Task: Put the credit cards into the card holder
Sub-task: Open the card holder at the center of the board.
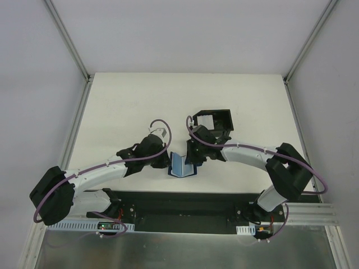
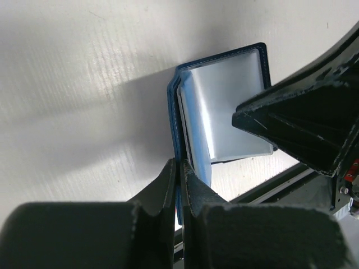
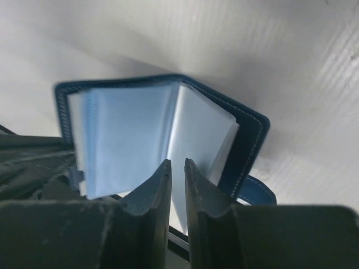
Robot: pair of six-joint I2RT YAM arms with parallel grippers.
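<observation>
Wallet [image 1: 180, 164] open on surface [image 1: 123, 112], between arms. My left claw [image 2: 179, 168] clenched on its cover edge. Right claw [image 3: 178, 165] narrow at clear sleeves [image 3: 129, 134]; grasping or not, cannot tell. No card visible in sleeves; filling judged barely begun.

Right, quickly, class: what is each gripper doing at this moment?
Left gripper: closed, pinching the card holder's cover edge.
Right gripper: jaws nearly together at an inner sleeve; grip cannot be told.

Card holder [image 3: 157, 129]: dark blue cover, pale milky-blue sleeves inside, and what looks like lighter stitching round the rim. The box [image 1: 216, 120] is black, the table [image 1: 123, 106] off-white, the cables [image 1: 159, 120] purple.
</observation>
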